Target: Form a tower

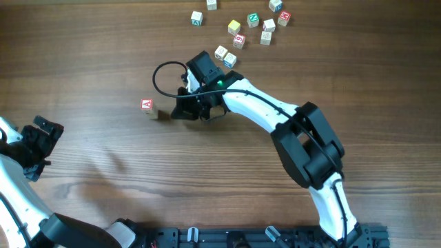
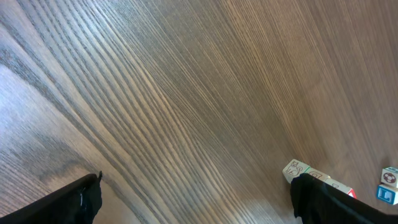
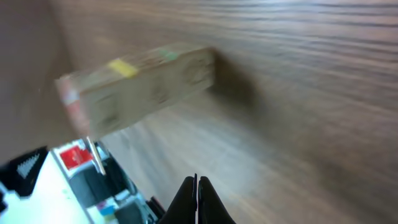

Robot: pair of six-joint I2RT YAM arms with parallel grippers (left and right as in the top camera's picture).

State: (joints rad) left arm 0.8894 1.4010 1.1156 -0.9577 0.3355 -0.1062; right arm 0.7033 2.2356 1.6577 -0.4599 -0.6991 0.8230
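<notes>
The tower stands left of the table's middle: a short stack of small wooden letter cubes, white top face with a red mark, a pale cube under it. In the right wrist view the tower shows blurred and close, ahead of the fingers. My right gripper sits just right of the stack, apart from it, shut with nothing between its fingers. My left gripper is far off at the left edge, wide open and empty; its fingers frame bare wood.
Several loose letter cubes lie scattered at the back of the table, two of them close behind the right wrist. A black cable loop sticks out from the right arm. A few cubes show at the left wrist view's lower right.
</notes>
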